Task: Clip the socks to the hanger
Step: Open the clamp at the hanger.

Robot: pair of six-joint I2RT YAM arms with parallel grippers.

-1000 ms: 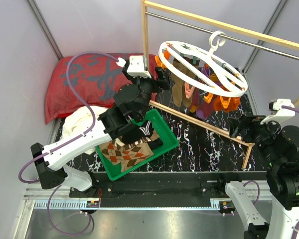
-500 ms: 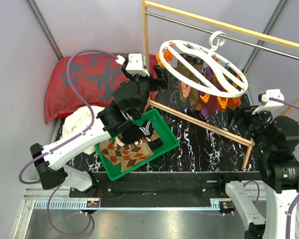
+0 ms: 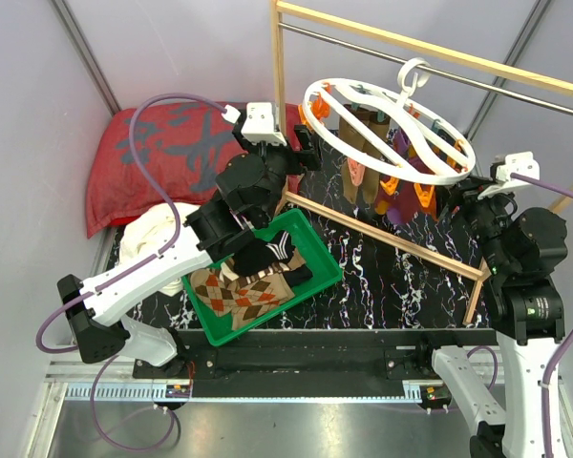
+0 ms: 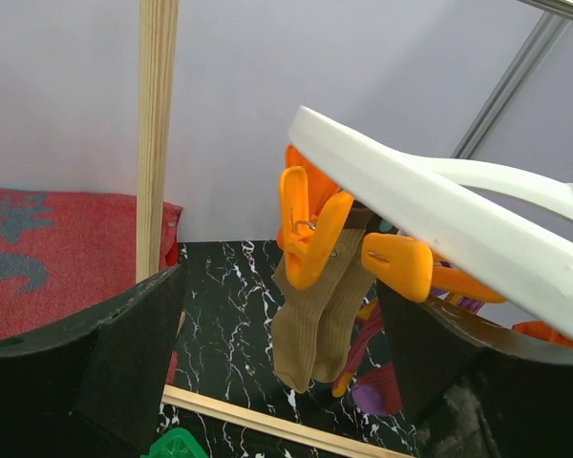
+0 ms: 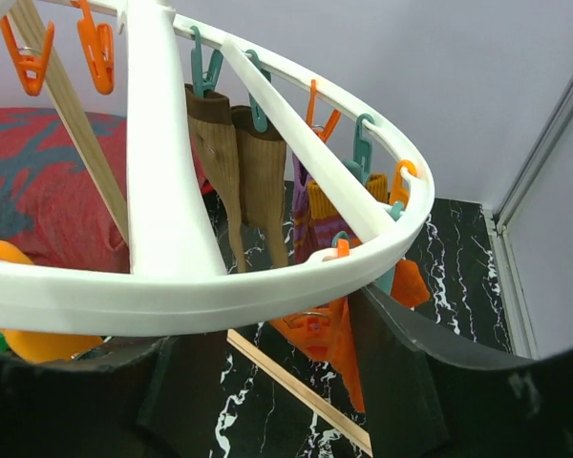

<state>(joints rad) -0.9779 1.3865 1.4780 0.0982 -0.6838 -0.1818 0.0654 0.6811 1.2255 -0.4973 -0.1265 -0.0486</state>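
Right gripper (image 3: 456, 197) fingers straddled the hanger (image 5: 220, 296) rim (clamped or not, unclear); left gripper (image 3: 306, 151) fingers gaped empty. Steadying the rim mattered first.

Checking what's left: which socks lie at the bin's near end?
The argyle socks, brown-tan with diamonds; the black striped socks lie behind them in the bin.

I see the hanger (image 5: 220, 291) in smooth, slightly glossy white plastic, its clips (image 4: 306, 224) shiny orange, teal and pink plastic, the socks (image 3: 244, 294) soft knitted cloth, the post (image 4: 158, 134) bare matt wood, the tabletop (image 4: 229, 286) black marbled gloss.
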